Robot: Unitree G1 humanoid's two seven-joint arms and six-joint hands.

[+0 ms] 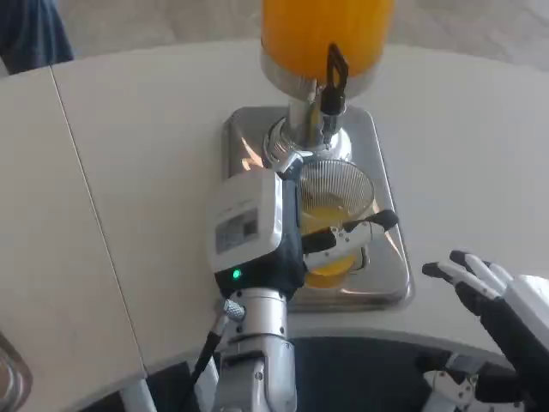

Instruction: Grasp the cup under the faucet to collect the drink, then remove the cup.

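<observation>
The white table [129, 172] fills most of the head view, with a seam running down it well left of the drink dispenser [326, 39]; at the top left corner, beyond the table's edge, a patch of dark blue cloth [30, 34] shows against a pale floor. The dispenser stands at the top centre, its clear tank full of orange drink, on a silver column with a black tap handle [336, 67] and faucet [328, 107] facing the robot. Below the dispenser sits a shiny metal drip tray [386, 257], reflecting light. The cup [333, 206], clear and ribbed, is held above the tray directly under the faucet, with a shallow pool of orange drink in its bottom. The left hand [274, 232] lies just in front of the dispenser, its white back with a small green light turned up to the camera, and its black and white fingers [364, 225] are wrapped around the near side of the cup, holding it. The silver left forearm [256, 352] runs down from there to the bottom edge. Right of the tray and well clear of the dispenser, the right hand [497, 300] hovers at the table's near edge, fingers spread apart and holding nothing.
</observation>
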